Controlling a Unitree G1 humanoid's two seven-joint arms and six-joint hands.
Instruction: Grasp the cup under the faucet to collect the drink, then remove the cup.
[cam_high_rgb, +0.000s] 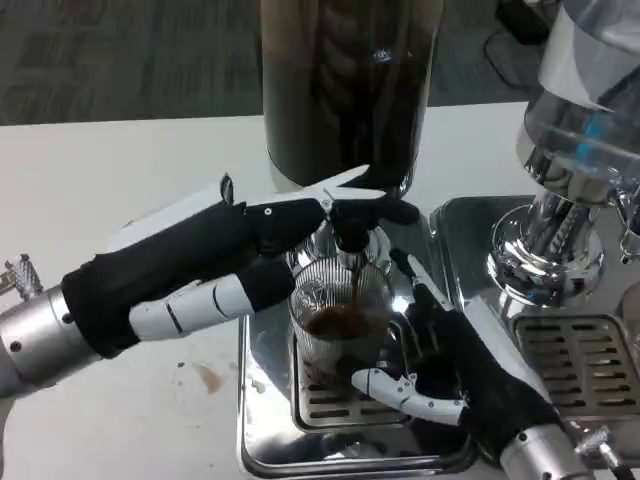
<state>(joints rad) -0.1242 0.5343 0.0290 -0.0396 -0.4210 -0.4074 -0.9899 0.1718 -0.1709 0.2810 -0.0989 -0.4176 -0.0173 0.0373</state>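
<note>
Cup (338, 325): clear ribbed glass, upright on the drip tray (345, 405) under the faucet (352, 232); dark drink streams into it
Left hand (240, 250): fingers laid on the faucet lever, thumb beside the cup rim
Right hand (440, 365): fingers spread just right of the cup, holding nothing; contact with the glass cannot be told
Bench (110, 170): white, brown stain near the tray

The left hand (230, 265) is covering the faucet (352, 240) lever and part of the cup (340, 325) rim. The right hand (450, 365) is possibly touching the cup; contact is unclear. The dispenser tank (345, 90) is running off the top edge.
</note>
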